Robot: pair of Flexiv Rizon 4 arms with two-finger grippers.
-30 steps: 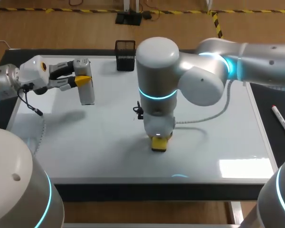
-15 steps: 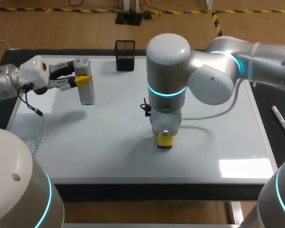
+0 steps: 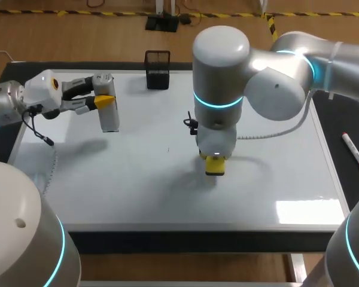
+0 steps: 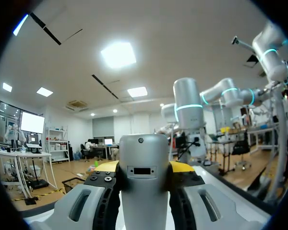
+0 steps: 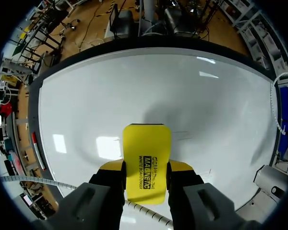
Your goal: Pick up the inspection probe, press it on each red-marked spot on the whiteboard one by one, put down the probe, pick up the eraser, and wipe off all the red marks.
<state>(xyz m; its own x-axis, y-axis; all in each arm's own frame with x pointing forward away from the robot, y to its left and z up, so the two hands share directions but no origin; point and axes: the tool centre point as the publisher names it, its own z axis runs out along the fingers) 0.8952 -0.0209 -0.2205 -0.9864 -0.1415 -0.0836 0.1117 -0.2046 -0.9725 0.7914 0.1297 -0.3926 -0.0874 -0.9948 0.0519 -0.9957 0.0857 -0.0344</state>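
In the head view my right gripper (image 3: 215,160) points straight down at the middle of the whiteboard (image 3: 119,185), shut on a yellow eraser (image 3: 215,167) held a little above the board. The right wrist view shows the eraser (image 5: 147,163) between the yellow tips of that gripper (image 5: 145,168), over white board (image 5: 134,91) with only faint thin strokes beside it. At the board's back left, my left gripper (image 3: 105,99) is shut on the grey inspection probe (image 3: 109,115), which hangs upright above the board. In the left wrist view the probe (image 4: 144,182) fills the gap of the left gripper (image 4: 144,167).
A black mesh holder (image 3: 158,70) stands at the board's back edge. A red marker (image 3: 355,153) lies on the dark table right of the board. The right arm's white coiled cable (image 3: 275,133) loops over the board behind the eraser.
My right arm has lifted the eraser and carried it to the right and slightly toward the back across the board. The left arm and probe have stayed still.
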